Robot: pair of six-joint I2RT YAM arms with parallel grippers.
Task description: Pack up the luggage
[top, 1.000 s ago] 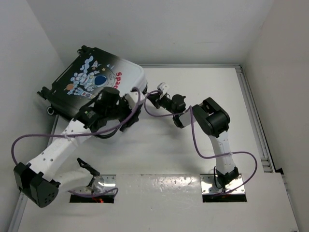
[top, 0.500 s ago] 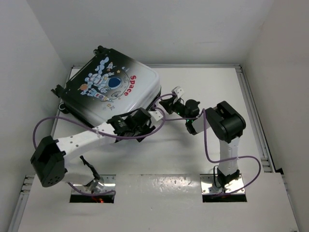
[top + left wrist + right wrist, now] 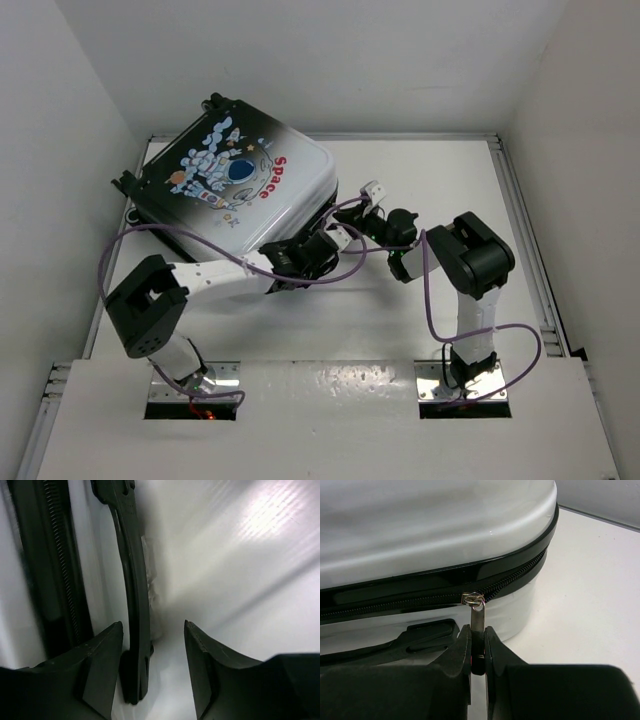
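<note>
The luggage (image 3: 235,185) lies shut at the back left of the table, its astronaut print facing up. In the right wrist view its white shell (image 3: 430,525) fills the top, with the black zipper line below. My right gripper (image 3: 477,630) is shut on the metal zipper pull (image 3: 478,617), which hangs from the slider (image 3: 473,599) near the luggage's right corner (image 3: 328,195). My left gripper (image 3: 152,625) is open at the near side. The black carry handle (image 3: 135,590) stands between its fingers, close to the left finger (image 3: 100,665).
White walls enclose the table (image 3: 440,180) on the left, back and right. A raised rail (image 3: 525,250) runs along the right side. Purple cables (image 3: 430,300) loop off both arms above the near part of the table.
The luggage has slid and turned a little to the right. My left gripper moved right along its near side to the handle. My right gripper moved right with the zipper pull.
</note>
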